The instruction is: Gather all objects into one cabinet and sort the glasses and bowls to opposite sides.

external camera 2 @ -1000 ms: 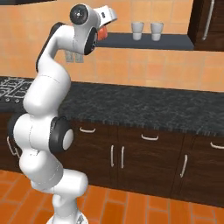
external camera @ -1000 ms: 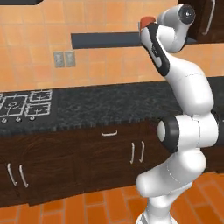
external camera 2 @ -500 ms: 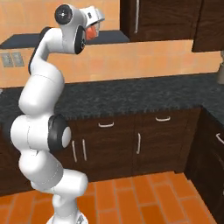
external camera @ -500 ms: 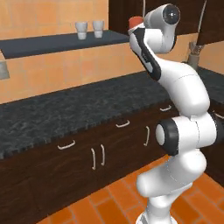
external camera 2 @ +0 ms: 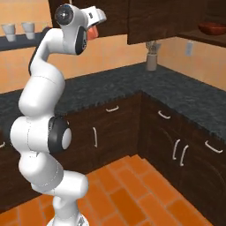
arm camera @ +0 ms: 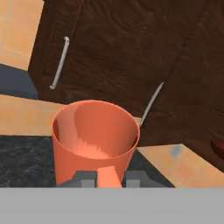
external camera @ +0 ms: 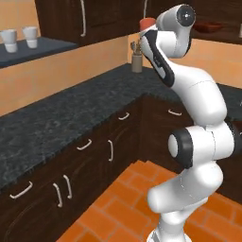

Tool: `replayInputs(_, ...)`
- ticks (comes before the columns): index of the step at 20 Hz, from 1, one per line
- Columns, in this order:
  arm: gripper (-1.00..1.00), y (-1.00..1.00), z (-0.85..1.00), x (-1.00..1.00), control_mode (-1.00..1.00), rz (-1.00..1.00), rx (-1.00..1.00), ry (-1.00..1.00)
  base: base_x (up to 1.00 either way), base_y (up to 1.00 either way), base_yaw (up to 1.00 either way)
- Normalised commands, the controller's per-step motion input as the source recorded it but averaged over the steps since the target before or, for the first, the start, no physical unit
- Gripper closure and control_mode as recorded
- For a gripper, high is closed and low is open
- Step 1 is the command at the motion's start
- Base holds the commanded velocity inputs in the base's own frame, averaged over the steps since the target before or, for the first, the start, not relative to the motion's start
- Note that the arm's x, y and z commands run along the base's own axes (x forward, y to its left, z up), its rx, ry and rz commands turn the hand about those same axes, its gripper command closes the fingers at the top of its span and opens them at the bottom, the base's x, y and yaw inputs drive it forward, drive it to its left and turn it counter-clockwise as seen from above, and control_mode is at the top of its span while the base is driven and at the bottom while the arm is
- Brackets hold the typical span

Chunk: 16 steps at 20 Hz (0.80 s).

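The white Franka arm with dark joints stands tall on its base, folded in a rising zigzag: the lower links bulge outward, the forearm climbs steeply, and the wrist bends over at head height. The two-finger gripper (arm camera: 108, 177) is raised up near the top of its reach, pointing forward and slightly downward. Its small dark fingers (arm camera: 85, 178) are drawn close together, clamped on the handle of a red-orange handled mug (arm camera: 94, 139), which it carries upright in front of the hand.
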Motion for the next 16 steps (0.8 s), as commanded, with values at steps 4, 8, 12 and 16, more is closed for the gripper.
replayInputs(4, 1.00, 0.00, 0.00, 0.00, 1.00, 0.00, 0.00, 0.00, 0.00, -0.22, -0.56)
replayInputs(8, 1.00, 0.00, 0.00, 0.00, 1.00, 0.00, 0.00, 0.00, 0.00, -0.09, -0.46)
replayInputs(12, 1.00, 0.00, 0.00, 0.00, 1.00, 0.00, 0.00, 0.00, 0.03, -0.02, -0.39)
replayInputs(16, 1.00, 0.00, 0.00, 0.00, 1.00, 0.00, 0.00, 0.00, 0.19, -0.12, -0.37)
